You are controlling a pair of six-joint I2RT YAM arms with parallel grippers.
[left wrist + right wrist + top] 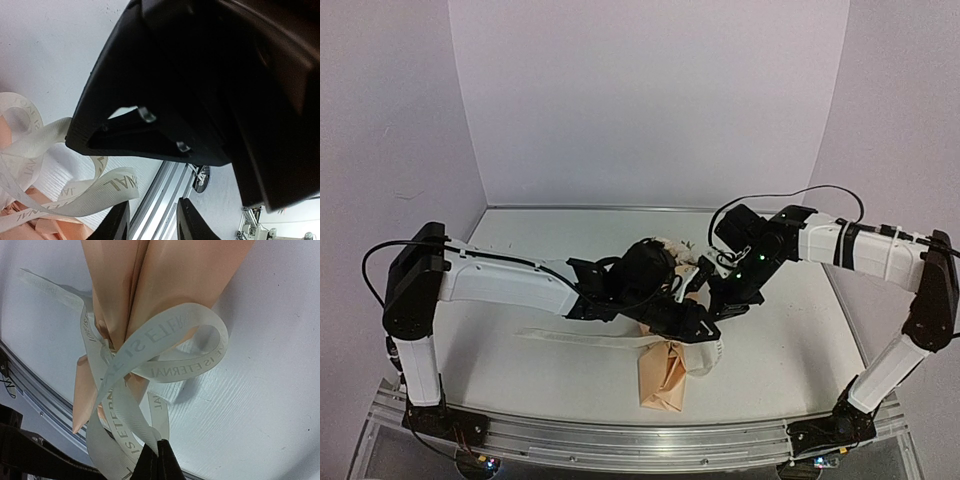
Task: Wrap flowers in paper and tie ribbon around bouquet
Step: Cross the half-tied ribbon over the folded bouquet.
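The bouquet [663, 385] lies on the tabletop [520, 385] with its paper end towards the near edge, stopping just short of the aluminium rail [620, 437]. Its upper part is hidden under both arms, which crowd together over the middle. The ribbon [165, 340] loops loosely around its pinched waist, 1 tail trailing left. The right hand [157, 462] is pinched together on a ribbon strand. The left hand [150, 222] has its 2 fingers apart, only the rail showing between them. White tabletop shows either side of the bouquet.
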